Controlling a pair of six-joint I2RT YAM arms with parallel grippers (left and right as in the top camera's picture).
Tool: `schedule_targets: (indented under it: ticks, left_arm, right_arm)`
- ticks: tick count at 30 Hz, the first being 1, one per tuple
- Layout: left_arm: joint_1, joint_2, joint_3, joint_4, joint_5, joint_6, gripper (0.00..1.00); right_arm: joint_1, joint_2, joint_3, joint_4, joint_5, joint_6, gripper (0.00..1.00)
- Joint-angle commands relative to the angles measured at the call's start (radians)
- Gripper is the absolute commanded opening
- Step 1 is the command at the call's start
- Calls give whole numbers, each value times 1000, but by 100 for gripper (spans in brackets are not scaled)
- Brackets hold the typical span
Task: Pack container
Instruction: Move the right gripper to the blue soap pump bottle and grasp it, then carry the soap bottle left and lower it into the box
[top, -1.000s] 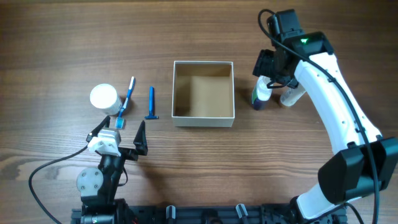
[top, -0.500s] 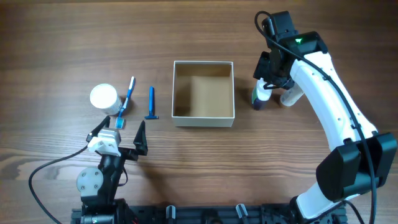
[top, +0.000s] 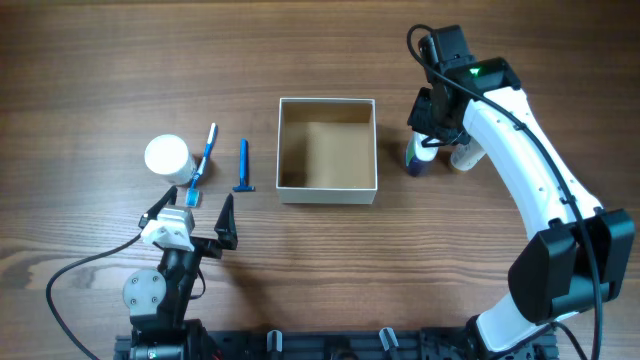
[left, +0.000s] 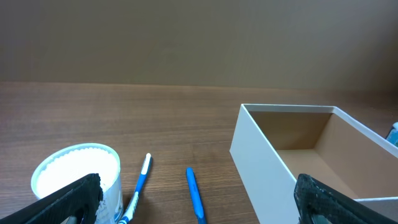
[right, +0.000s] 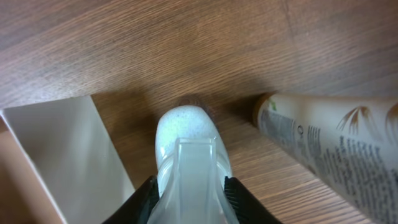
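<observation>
The container (top: 326, 186) is a square white-walled box with a tan inside, at the table's middle; it also shows in the left wrist view (left: 261, 155) and at the left edge of the right wrist view (right: 56, 149). It holds nothing. My right gripper (top: 428, 132) is just right of it, shut on a translucent white-capped bottle (top: 419, 156) that stands on the table; in the right wrist view both fingers (right: 189, 193) press the bottle (right: 186, 146). My left gripper (top: 192, 212) is open and empty near the front left, and its fingers (left: 196, 208) frame the left wrist view.
A printed white tube (top: 466, 154) lies right of the bottle, also in the right wrist view (right: 329, 146). Left of the container lie a blue razor (top: 243, 166), a blue toothbrush (top: 205, 160) and a round white jar (top: 167, 157).
My right wrist has lowered slightly and settled over the bottle. The bottle has stayed in place. The left arm has not moved.
</observation>
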Motion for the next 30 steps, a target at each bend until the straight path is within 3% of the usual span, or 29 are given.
schedule_targets:
  ticks: [1, 18, 30]
  left_arm:
    - [-3, 0, -6, 0, 9, -10, 100]
    - [-3, 0, -6, 0, 9, -10, 100]
    - [-3, 0, -6, 0, 9, -10, 100]
  right_arm:
    - [3, 14, -6, 6, 63, -43, 20]
    - [19, -136, 2, 8, 107, -115, 16]
    - [300, -334, 174, 24, 108, -198, 16]
